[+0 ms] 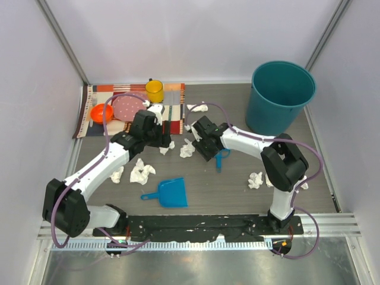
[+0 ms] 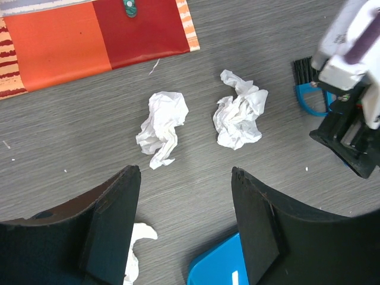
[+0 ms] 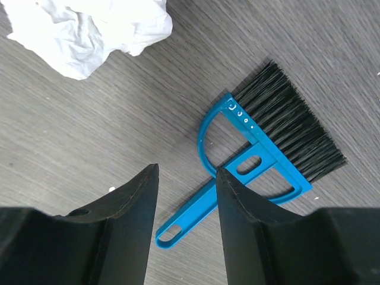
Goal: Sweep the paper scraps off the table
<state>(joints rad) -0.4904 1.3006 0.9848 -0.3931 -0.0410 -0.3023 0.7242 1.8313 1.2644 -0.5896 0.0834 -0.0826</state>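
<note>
Black right claw [image 3: 186, 172] parted astride blue brush handle [image 3: 193, 212], left claw [image 2: 185, 172] spread, empty, crumpled paper scraps [image 2: 238, 116]

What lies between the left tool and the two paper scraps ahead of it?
Only bare table separates the left tool from the paper scraps, as the left wrist view shows.

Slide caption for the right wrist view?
Right hand open over the handle of the blue brush, crumpled paper scrap beyond on the table.

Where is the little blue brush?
In the top view the brush lies on the table near the middle, right under the right gripper; the dustpan sits to its left.
</note>
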